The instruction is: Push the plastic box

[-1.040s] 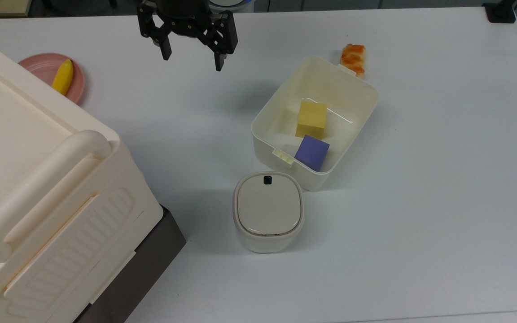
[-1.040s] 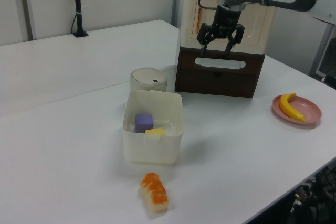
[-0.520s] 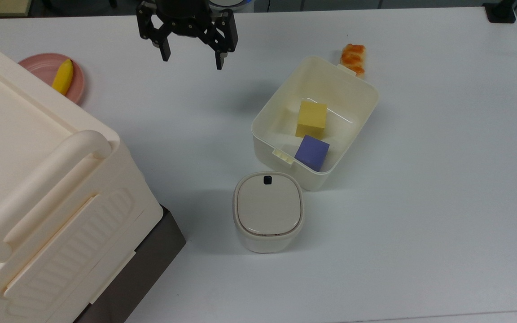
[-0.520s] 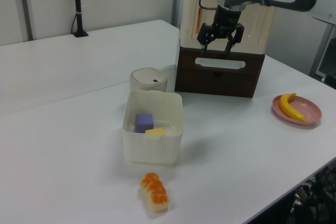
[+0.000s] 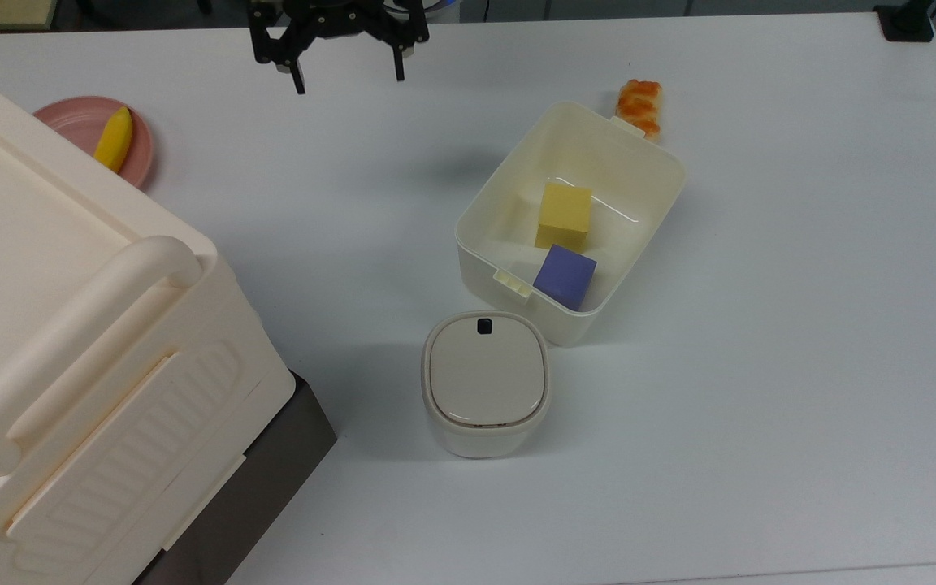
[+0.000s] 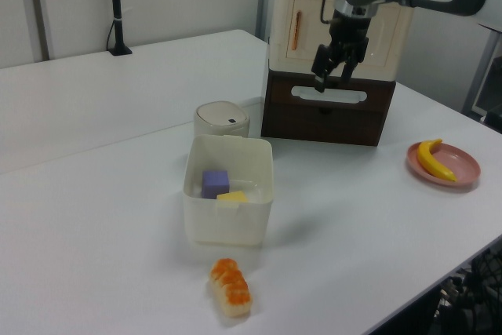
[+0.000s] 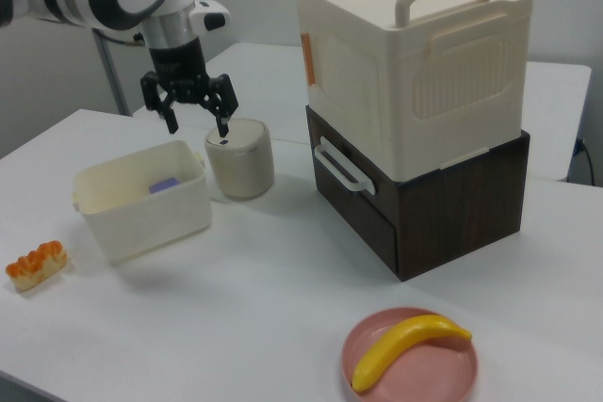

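The plastic box (image 5: 480, 272) is a cream lidless tub at the top view's centre right, standing on the white table. Inside it lie a yellow cube (image 5: 564, 213) and a purple cube (image 5: 565, 276). My gripper (image 5: 348, 77) hangs open and empty at the top view's upper edge, well to the left of the box and apart from it. In the left view the gripper (image 6: 331, 80) is in front of the tall case, far behind the box (image 6: 227, 221). In the right view the gripper (image 7: 199, 127) hovers above and behind the box (image 7: 141, 218).
A lidded round-cornered bin (image 5: 484, 382) stands just beside the box's near short end. A huge cream case (image 5: 70, 325) on a dark drawer unit (image 7: 424, 204) fills the top view's left. A pink plate (image 5: 78, 122) holds a banana (image 5: 114, 140). A sushi piece (image 5: 640, 104) lies just beyond the box's far end.
The gripper has moved toward the top view's upper edge and turned about its wrist, staying open. The box and everything else stay in place.
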`<state>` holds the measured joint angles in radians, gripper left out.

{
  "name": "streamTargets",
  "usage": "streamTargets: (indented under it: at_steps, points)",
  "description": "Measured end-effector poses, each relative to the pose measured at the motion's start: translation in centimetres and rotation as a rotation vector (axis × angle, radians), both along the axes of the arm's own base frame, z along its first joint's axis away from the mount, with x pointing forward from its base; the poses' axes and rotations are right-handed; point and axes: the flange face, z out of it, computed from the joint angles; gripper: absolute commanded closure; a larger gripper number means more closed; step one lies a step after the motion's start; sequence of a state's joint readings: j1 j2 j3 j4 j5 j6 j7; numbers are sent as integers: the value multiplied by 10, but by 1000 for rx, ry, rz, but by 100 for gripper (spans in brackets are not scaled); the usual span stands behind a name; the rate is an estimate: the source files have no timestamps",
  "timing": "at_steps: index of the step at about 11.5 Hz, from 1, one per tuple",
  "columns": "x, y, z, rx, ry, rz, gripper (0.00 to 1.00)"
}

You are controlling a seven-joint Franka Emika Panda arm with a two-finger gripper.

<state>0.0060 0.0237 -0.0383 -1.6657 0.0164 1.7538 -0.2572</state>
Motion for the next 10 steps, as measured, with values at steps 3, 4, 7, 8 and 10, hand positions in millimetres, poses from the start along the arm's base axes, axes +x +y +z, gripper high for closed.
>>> streamTargets:
  at_steps: [3,4,7,8,10]
  points:
    - [-13,6,-21,-6,46,214,0]
    - [-14,12,-29,-5,61,264,0]
    - [-18,35,-43,-5,89,406,0]
    - [-19,46,-49,-5,99,466,0]
    - [-18,62,-64,-6,118,538,0]
